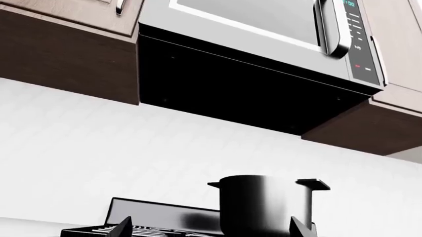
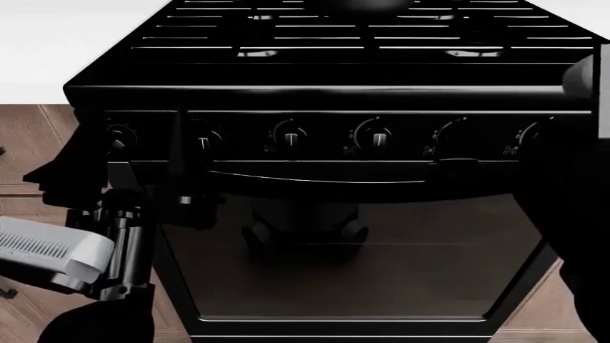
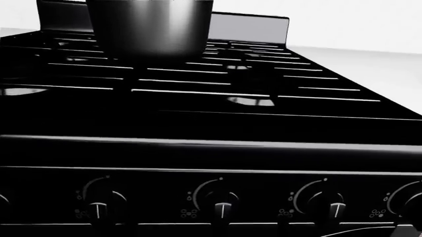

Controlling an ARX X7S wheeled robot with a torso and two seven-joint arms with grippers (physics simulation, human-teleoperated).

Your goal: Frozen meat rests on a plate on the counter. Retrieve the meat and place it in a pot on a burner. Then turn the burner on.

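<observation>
Pot (image 1: 264, 205) on stove (image 2: 333, 43), all views

We see black stove top (image 3: 264, 106), grates across whole surface. Silver pot (image 3: 150, 29) stands upright on centre burner grate. White counter (image 2: 38, 50) adjoins stove at left, level with it.

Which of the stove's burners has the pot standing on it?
The centre burner, between the left and right burners: the pot covers it. The front burners, nearer the knobs, show only bare grates.
</observation>
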